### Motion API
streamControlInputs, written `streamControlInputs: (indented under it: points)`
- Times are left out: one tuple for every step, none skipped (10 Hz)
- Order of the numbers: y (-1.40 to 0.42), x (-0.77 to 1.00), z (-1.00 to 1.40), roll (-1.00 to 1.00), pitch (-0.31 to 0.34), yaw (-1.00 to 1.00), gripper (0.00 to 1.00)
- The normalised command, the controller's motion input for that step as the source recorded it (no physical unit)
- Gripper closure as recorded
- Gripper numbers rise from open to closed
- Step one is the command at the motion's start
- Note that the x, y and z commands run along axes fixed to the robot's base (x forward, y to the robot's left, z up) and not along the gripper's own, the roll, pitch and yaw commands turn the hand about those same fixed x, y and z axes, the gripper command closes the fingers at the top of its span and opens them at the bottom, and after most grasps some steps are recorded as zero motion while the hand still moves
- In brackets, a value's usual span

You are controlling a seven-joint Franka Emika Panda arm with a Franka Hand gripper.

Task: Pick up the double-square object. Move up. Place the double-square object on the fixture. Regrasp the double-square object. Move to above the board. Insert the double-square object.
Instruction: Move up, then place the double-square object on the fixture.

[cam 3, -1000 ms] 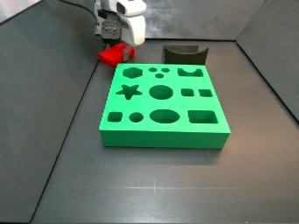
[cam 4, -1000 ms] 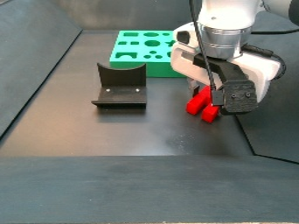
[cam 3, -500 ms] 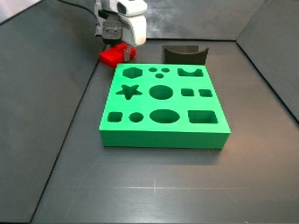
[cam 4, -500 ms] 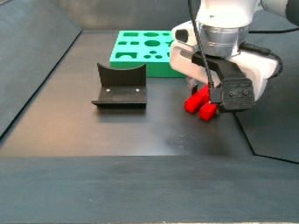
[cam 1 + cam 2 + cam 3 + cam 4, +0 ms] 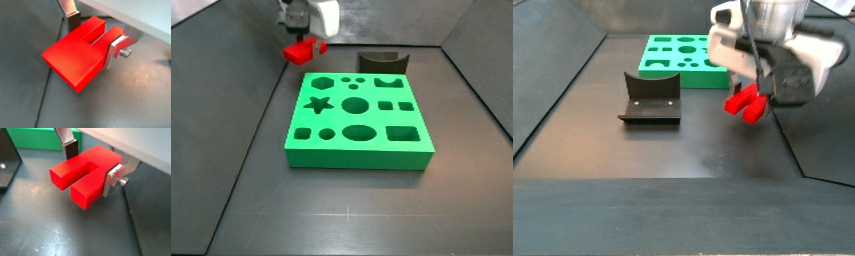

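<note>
Floor [image 5: 345, 210]: dark grey, smooth, faintly glossy sheet with light scuffing, walled by angled dark panels.

Board [image 5: 357, 121]: large flat bright green rectangular block, matte plastic, with star, hexagon, circular, oval and square cutouts. It lies flat on the floor, mid-scene in a side view [image 5: 357, 121] and at the far end in a side view [image 5: 676, 57]. Position unchanged from the earlier frames.

Fixture [image 5: 648, 98]: dark, matte L-shaped bracket on a base plate with a curved notch in its upper edge. It stands just beyond the board's far edge [image 5: 381, 62], apart from the gripper. Unchanged.

Gripper [image 5: 755, 92]: white housing, flat silver finger plates with dark pads. In both wrist views the plates are clamped against opposite sides of the red piece; one finger [image 5: 117, 48] carries a visible bolt head.

Double-square object [image 5: 81, 54]: small bright red smooth plastic block, two square prongs divided by a slot [image 5: 85, 178]. It is held in the gripper, clear of the floor, beyond the board's far left corner [image 5: 301, 50].

Change: half a second ago the piece sat lower, close to the floor; it and the gripper are now higher in both side views.

No legible writing or labels on any item.
</note>
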Motion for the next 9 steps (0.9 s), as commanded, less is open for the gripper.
streamControlInputs:
  points:
    - [0.01,-0.03,0.27,0.0,0.037,0.01,1.0]
    - [0.0,0.0,1.0,0.0,0.0,0.0,1.0]
    - [0.0,0.0,1.0,0.0,0.011,0.0,1.0]
    - [0.0,-0.01,1.0,0.0,0.017,0.0,1.0]
    - [0.0,-0.01,1.0,0.0,0.018,0.0,1.0]
    - [0.0,-0.02,1.0,0.0,0.021,-0.01,1.0]
    - [0.0,-0.02,1.0,0.0,0.023,-0.01,1.0]
    - [0.0,-0.02,1.0,0.0,0.029,-0.01,1.0]
    - [0.0,-0.02,0.97,0.0,0.032,-0.01,1.0]
